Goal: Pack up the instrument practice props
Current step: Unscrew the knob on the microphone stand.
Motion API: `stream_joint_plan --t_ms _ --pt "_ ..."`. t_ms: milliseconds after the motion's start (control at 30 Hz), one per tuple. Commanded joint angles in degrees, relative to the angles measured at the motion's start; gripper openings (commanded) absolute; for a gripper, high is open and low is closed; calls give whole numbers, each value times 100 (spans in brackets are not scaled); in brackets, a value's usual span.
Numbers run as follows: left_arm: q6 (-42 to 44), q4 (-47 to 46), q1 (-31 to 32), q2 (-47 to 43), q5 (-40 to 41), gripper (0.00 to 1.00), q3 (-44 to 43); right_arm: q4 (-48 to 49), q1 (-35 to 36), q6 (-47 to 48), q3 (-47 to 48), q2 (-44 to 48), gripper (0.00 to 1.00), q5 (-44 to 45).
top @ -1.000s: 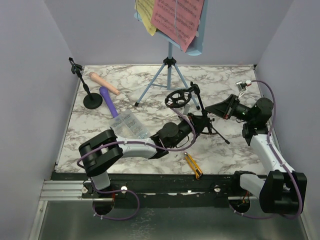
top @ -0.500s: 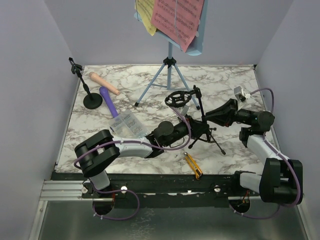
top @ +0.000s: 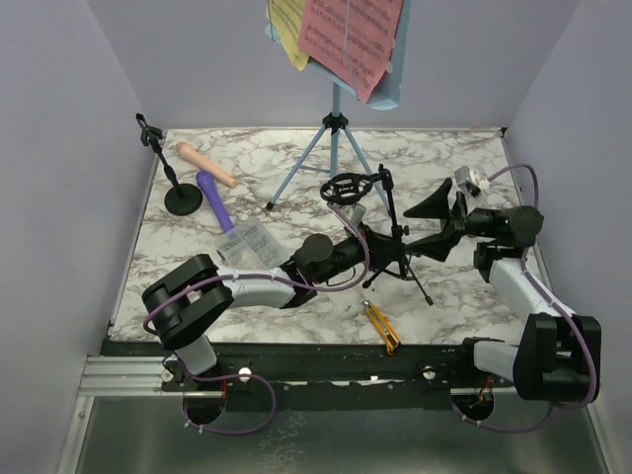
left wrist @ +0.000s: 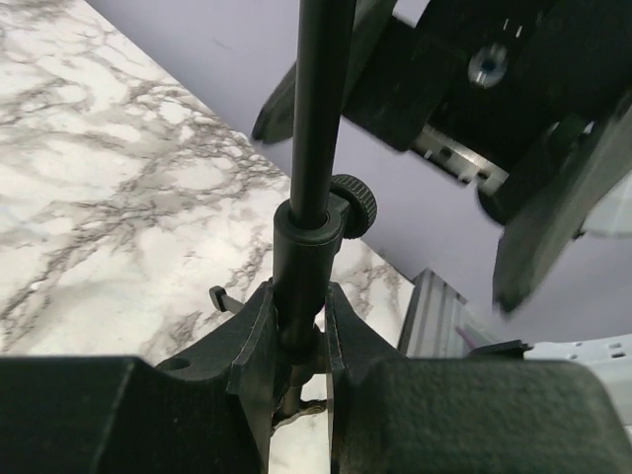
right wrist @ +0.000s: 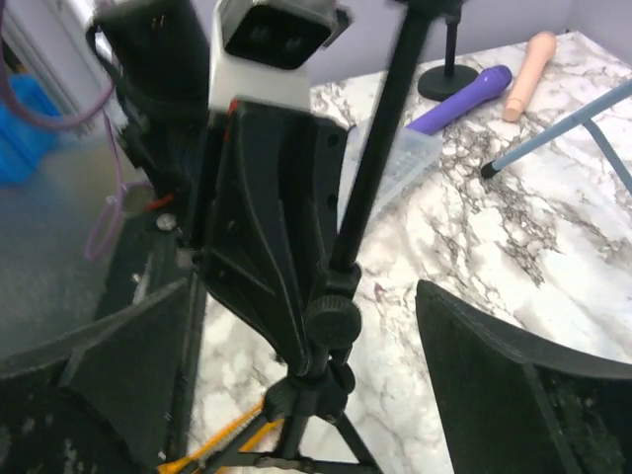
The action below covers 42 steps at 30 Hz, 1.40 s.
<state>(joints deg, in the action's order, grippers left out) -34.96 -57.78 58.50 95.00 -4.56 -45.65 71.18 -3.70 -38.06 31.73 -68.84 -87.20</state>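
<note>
With the black mic mount (top: 393,237) standing on the worktop (top: 247,158) a little right of its middle, pole clamped in the narrow left gripper (left wrist: 296,336), the right gripper (top: 432,225), jaws wide around the pole, should centre itself and close squarely before folding.

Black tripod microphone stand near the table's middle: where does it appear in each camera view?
Top external: the black tripod microphone stand is right of centre, between the two arms.
Left wrist: its pole rises through the centre, clamped by the left end effector.
Right wrist: its pole slants through the centre, inside the open right end effector.
Shared landmark: the marble table top, in all three.
</note>
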Motion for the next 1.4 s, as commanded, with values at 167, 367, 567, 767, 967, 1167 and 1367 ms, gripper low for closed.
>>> stream_joint_plan --t_ms 167,367,567,767,967,1167,1367 --pt "1329 -615 -82 -500 83 0 460 -7392 21 2053 2038 501 100 1224" --pt "3650 -587 259 -519 789 0 602 -7920 17 1629 1872 484 99 1465" --pt "4041 -594 240 -605 792 0 663 -8133 15 2464 1655 617 99 1110" --pt "4002 -829 236 -519 726 0 576 -7440 20 1205 1151 481 92 1049" --pt "3755 -919 241 -393 498 0 345 -6353 20 103 690 423 84 763" --pt "3532 -1058 240 -265 321 0 319 -5876 20 -381 651 332 72 600" --pt "3365 -1122 240 -203 217 0 328 -5241 22 -1033 536 267 63 467"
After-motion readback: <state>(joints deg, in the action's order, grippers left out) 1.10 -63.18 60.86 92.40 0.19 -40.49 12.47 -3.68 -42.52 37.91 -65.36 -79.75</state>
